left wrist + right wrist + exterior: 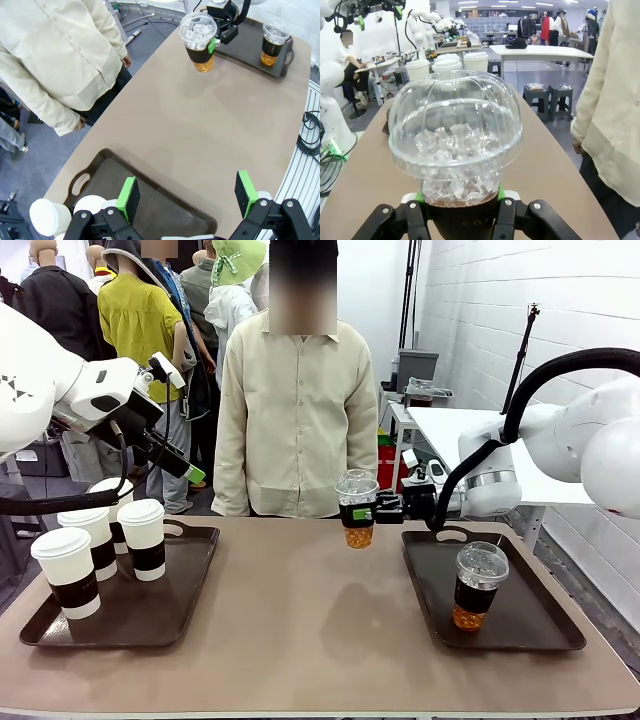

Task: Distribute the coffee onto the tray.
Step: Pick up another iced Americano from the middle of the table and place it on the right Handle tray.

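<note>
iced coffee cup (pixel 357 507) pinched by right gripper (pixel 372 509) above the table (pixel 300 620), left gripper (pixel 187 197) spread wide, nothing held

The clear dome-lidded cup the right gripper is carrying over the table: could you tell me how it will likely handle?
The clear cup, held in the right gripper, looks thin-walled, so it may flex. Ice piled under its dome probably makes it top-heavy and tippy. The amber drink could slosh if swung quickly.
</note>
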`<state>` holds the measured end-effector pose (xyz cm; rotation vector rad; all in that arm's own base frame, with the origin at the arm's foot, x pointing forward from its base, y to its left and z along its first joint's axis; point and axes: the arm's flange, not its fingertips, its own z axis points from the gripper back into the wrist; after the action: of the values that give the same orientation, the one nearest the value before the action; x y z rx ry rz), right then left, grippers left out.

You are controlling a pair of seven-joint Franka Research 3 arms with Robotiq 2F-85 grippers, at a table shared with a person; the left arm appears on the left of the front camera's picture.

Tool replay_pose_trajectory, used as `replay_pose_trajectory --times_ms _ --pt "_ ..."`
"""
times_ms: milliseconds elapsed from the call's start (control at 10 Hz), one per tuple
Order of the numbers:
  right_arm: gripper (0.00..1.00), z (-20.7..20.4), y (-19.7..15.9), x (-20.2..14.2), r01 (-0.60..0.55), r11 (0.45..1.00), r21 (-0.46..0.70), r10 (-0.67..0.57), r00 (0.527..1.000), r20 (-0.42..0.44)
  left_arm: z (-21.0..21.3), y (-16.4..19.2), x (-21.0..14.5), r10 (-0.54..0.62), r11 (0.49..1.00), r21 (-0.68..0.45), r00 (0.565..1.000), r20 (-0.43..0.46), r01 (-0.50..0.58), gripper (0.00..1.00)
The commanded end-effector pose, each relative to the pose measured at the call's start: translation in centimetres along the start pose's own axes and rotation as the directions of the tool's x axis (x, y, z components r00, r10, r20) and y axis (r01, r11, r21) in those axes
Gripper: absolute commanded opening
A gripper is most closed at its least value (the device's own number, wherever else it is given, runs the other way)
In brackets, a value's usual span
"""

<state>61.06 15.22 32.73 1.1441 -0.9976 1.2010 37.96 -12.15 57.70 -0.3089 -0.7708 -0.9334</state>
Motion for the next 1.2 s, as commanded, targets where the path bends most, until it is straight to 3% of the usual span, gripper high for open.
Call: replay_pose_trajectory --times_ms 0,600,1100 --pt "0.52 1.4 0.5 0.3 -0.006 0.999 -0.034 0.006 1.000 -0.006 -0.1 0.1 -0.1 0.004 1.000 -0.005 1.000 0.002 -0.004 1.00" --pt "0.52 10.7 4.1 -0.7 0.003 0.976 -0.218 0.009 0.999 0.051 -0.1 0.1 -0.1 0.004 1.000 -0.005 1.000 0.002 -0.004 1.00" --pt "0.52 15.3 5.6 -5.5 -0.004 0.949 -0.316 0.030 0.997 0.076 -0.1 0.1 -0.1 0.004 1.000 -0.005 1.000 0.002 -0.004 1.00"
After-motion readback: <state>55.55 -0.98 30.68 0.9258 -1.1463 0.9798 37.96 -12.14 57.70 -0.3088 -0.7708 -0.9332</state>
